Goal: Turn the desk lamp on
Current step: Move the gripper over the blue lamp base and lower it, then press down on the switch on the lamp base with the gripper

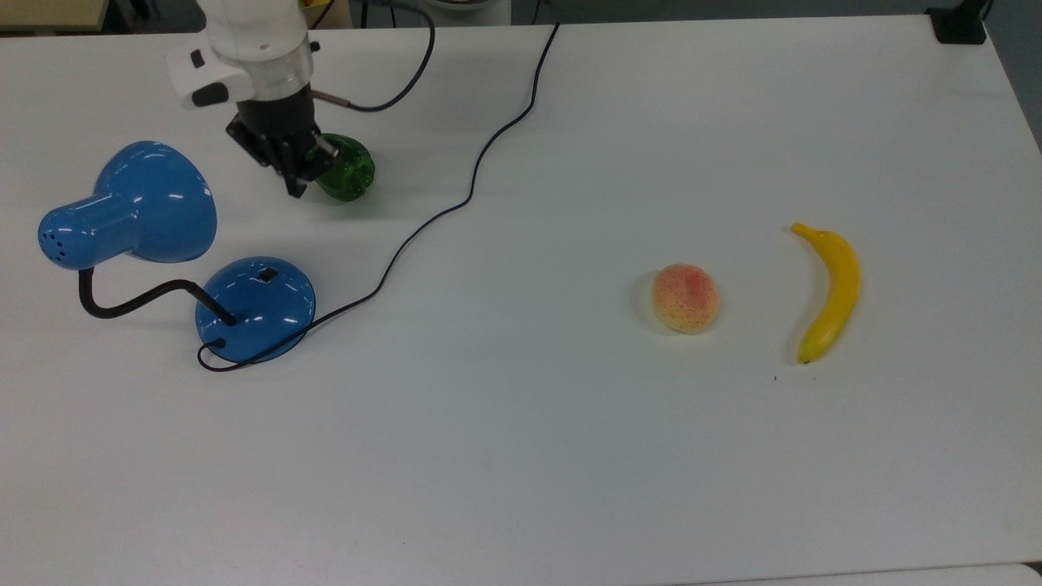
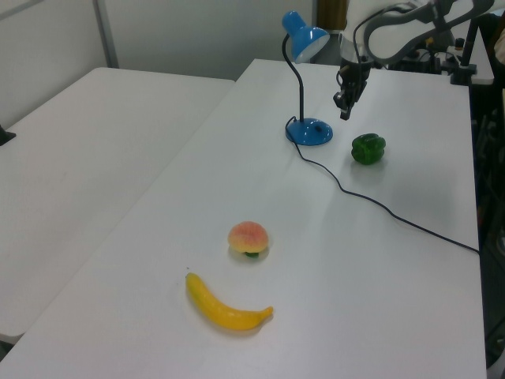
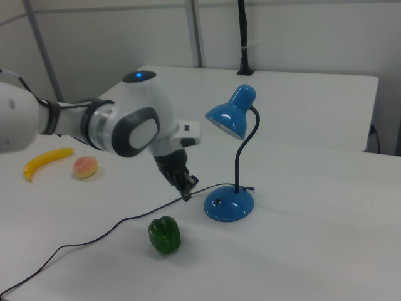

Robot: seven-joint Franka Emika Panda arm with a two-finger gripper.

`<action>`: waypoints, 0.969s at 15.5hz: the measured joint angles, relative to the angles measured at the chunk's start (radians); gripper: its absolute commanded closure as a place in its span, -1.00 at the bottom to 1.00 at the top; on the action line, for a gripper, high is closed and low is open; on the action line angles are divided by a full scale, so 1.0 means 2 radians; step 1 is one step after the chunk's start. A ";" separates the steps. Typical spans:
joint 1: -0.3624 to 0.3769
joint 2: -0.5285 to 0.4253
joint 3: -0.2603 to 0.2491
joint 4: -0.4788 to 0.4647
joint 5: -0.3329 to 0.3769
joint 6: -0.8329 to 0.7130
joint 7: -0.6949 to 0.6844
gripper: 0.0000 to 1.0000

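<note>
Standing on the white table (image 1: 521, 456) is the desk lamp (image 1: 256, 309). It is blue and shiny. In the top view it is at about 9 o'clock on the table, near the top view's left edge. Its round base has a small black switch (image 1: 268, 275) on top. A black bendy neck goes up from the base to the cone shade (image 1: 130, 203). In the right view the shade (image 3: 229, 116) points down toward the right view's left. No light shows from the shade.

A black cord (image 1: 480, 155) runs from the base across the table toward 12 o'clock in the top view.

The arm is white and its end effector (image 1: 295, 189) is black. In the top view the end effector is at about 12 o'clock from the lamp base, with bare table between them. It hangs in the air and touches nothing. Its two fingers sit tight together with nothing held between them. In the right view the end effector (image 3: 187, 195) is just at 9 o'clock from the lamp base (image 3: 229, 205).

A green pepper (image 1: 350, 171) lies partly behind the end effector in the top view. In the left view the pepper (image 2: 368, 148) is at 4 o'clock from the end effector (image 2: 344, 115).

A peach (image 1: 685, 298) and a yellow banana (image 1: 830, 293) lie side by side at about 3 o'clock on the table in the top view, well apart from the lamp.
</note>
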 measured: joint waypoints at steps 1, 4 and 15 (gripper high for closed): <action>-0.004 0.009 0.000 0.000 0.000 0.020 0.000 1.00; -0.011 0.031 0.000 0.000 0.000 0.071 0.002 1.00; -0.014 0.076 0.000 0.003 0.000 0.192 0.006 1.00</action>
